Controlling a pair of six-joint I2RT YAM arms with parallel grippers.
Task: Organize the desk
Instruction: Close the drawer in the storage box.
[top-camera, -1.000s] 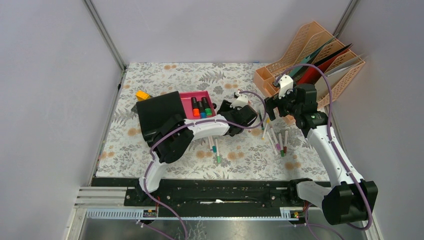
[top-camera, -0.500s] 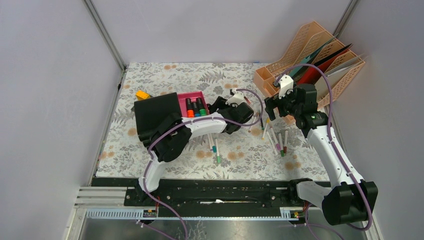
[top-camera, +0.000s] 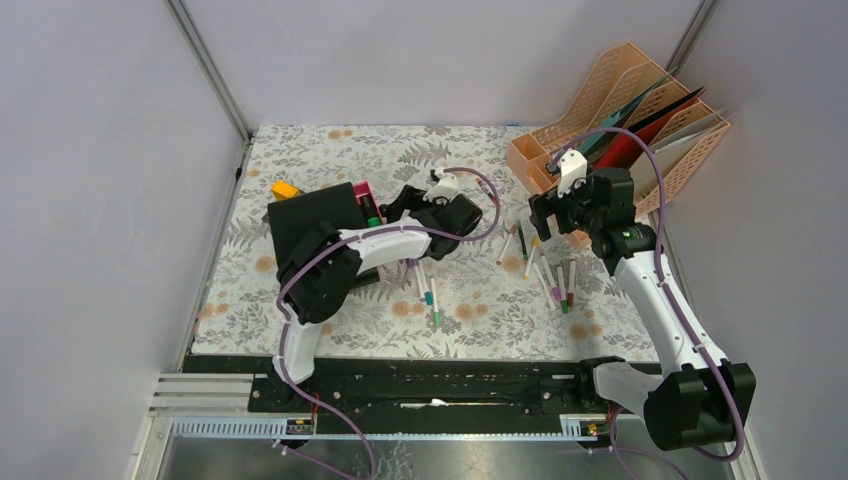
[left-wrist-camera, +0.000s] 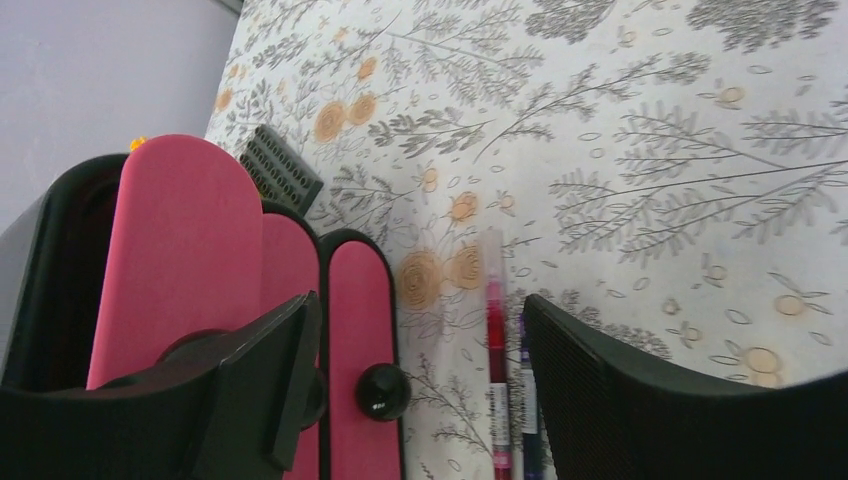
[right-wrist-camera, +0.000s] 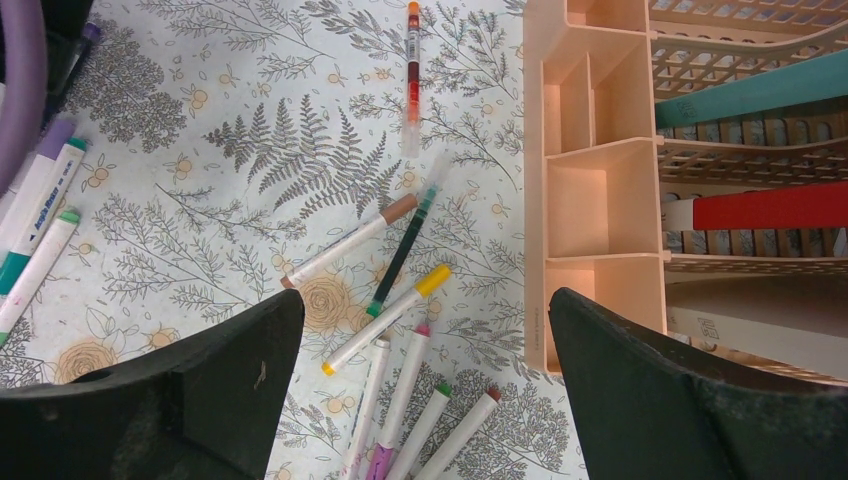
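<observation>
The desk is covered in fern-printed cloth, also seen in the left wrist view and the right wrist view. My left gripper is open at the right end of a pink marker drawer. In the left wrist view the drawer's pink wall and a black drawer knob sit by the left finger, with a red pen on the cloth between the jaws. My right gripper is open and empty, above several scattered pens.
A black drawer unit stands left of the pink drawer, with a yellow object behind it. A peach file organizer with folders stands at the back right; its compartments show beside the right gripper. More pens lie mid-desk.
My left gripper has moved left and back, and the pink drawer has slid left with it into the black drawer unit, now mostly hidden. The right arm has not moved.
</observation>
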